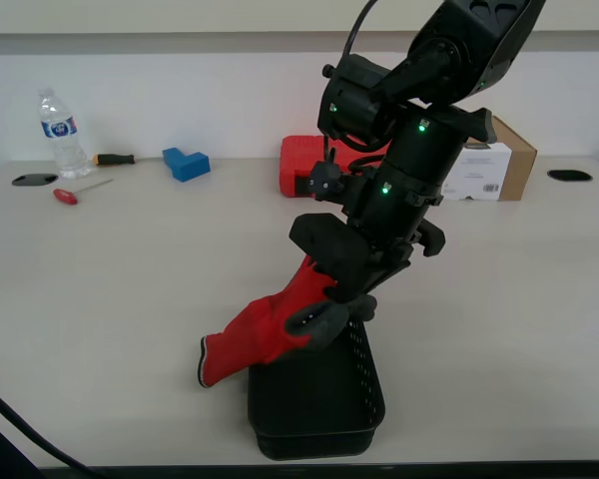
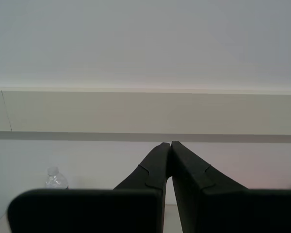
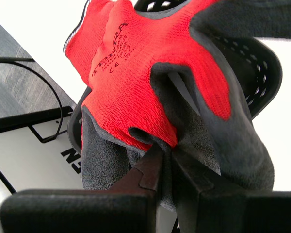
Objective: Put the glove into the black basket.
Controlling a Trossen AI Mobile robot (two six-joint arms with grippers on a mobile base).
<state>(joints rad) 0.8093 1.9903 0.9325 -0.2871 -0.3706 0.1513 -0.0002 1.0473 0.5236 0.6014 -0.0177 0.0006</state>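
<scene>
A red knit is shown on the glove [image 1: 265,324], with dark grey coating on its fingertips, a black-edged cuff and black lettering printed on the back. The basket [image 1: 319,399] is coloured black, its sides patterned with small perforations. The table [image 1: 130,279] is pale beige.

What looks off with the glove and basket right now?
The glove is pinched in my first claw and hangs slanted, with its cuff out past the black basket rim over the table, not inside. Nothing looks spilled or damaged.
</scene>
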